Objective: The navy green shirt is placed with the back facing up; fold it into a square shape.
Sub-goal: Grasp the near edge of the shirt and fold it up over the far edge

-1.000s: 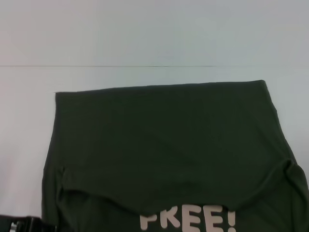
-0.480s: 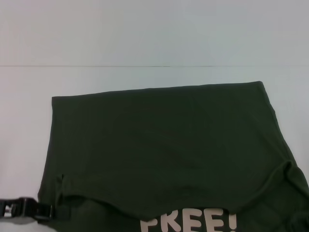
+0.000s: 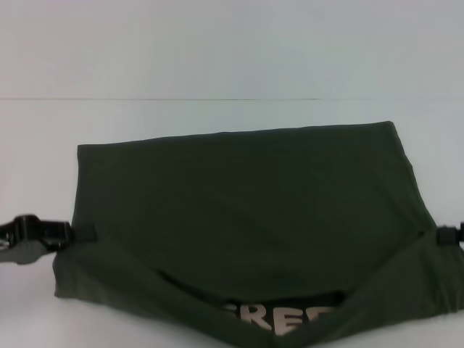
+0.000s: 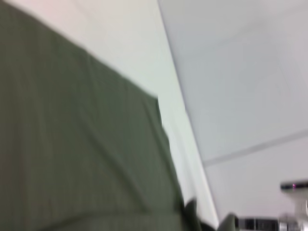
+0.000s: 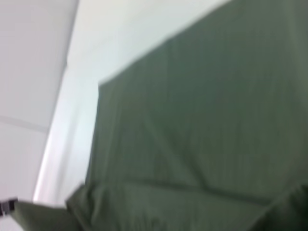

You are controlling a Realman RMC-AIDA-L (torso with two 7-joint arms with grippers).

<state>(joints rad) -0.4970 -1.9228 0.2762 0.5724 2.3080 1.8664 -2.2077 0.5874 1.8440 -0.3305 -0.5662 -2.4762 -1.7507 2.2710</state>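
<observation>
We are working over the white table (image 3: pixel 217 72), which is filling most of the head view and giving the cloth a flat bed to fold on. The navy green shirt (image 3: pixel 246 196) is lying across the middle and near half of that table, its far edge running flat from about ten o'clock to two o'clock, while its near portion is lifting off the surface and sagging in the centre toward six o'clock. We judge that the sag is there because we are holding the cloth only at its two sides, so the unsupported middle is drooping. Under that hanging fold the pale letters (image 3: pixel 283 319) of the front are showing at six o'clock, partly hidden, which tells us the near part is turned over. Our left gripper (image 3: pixel 76 234) is at nine o'clock, right against the shirt's side edge, and it appears to be pinching the cloth there, since the edge is rising to meet it. Our right gripper (image 3: pixel 448 235) is at three o'clock, barely in view at the opposite edge; we cannot tell how its fingers are set. Both are sitting at matching height, which we read as keeping the fold line straight for a square result.
</observation>
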